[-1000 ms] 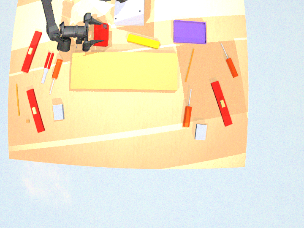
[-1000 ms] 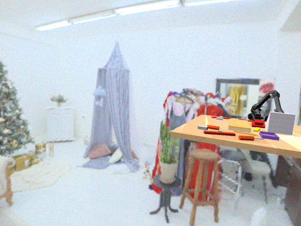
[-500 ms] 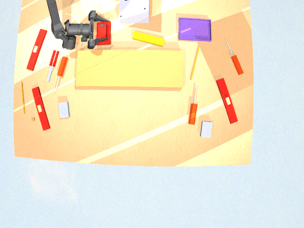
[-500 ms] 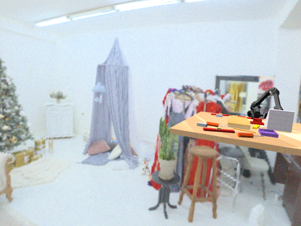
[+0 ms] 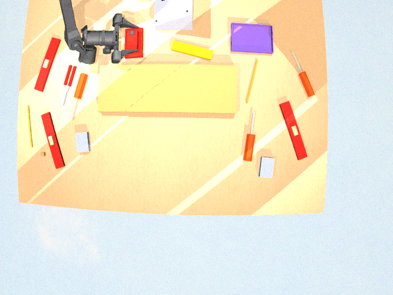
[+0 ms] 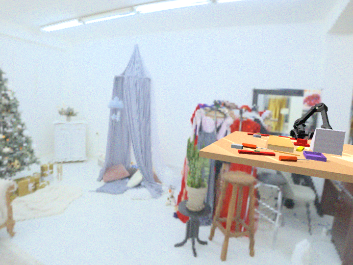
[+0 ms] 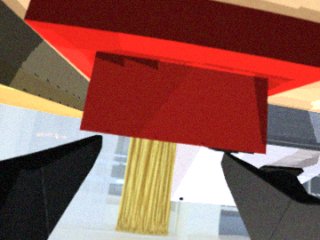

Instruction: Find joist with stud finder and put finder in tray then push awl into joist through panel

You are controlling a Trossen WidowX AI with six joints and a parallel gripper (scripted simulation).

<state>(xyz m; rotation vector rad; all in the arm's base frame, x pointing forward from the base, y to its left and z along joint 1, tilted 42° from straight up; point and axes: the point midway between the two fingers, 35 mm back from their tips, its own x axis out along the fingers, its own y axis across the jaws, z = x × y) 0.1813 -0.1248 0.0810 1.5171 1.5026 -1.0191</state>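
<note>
The red stud finder (image 5: pixel 132 46) (image 6: pixel 301 143) (image 7: pixel 178 104) lies on the table behind the panel's left end, with a raised block on its body. My gripper (image 5: pixel 137 39) (image 7: pixel 163 149) is open and empty; its fingers stand toward the two ends of the stud finder's raised block. The pale yellow floor panel (image 5: pixel 167 88) (image 6: pixel 280 145) lies in the middle; no hole is visible. The empty purple tray (image 5: pixel 254 42) (image 6: pixel 314 155) is at the right rear. Orange-handled tools lie left (image 5: pixel 80 86), far right (image 5: pixel 306 83) and front right (image 5: pixel 249 147); I cannot tell which is the awl.
A white upright board (image 5: pixel 177 13) (image 6: pixel 328 141) stands right of the stud finder. A yellow block (image 5: pixel 191 49) lies behind the panel. Several red levels, two pencils, two grey blocks (image 5: pixel 82 141) (image 5: pixel 267 167) and a red-handled tool (image 5: pixel 67 78) lie around.
</note>
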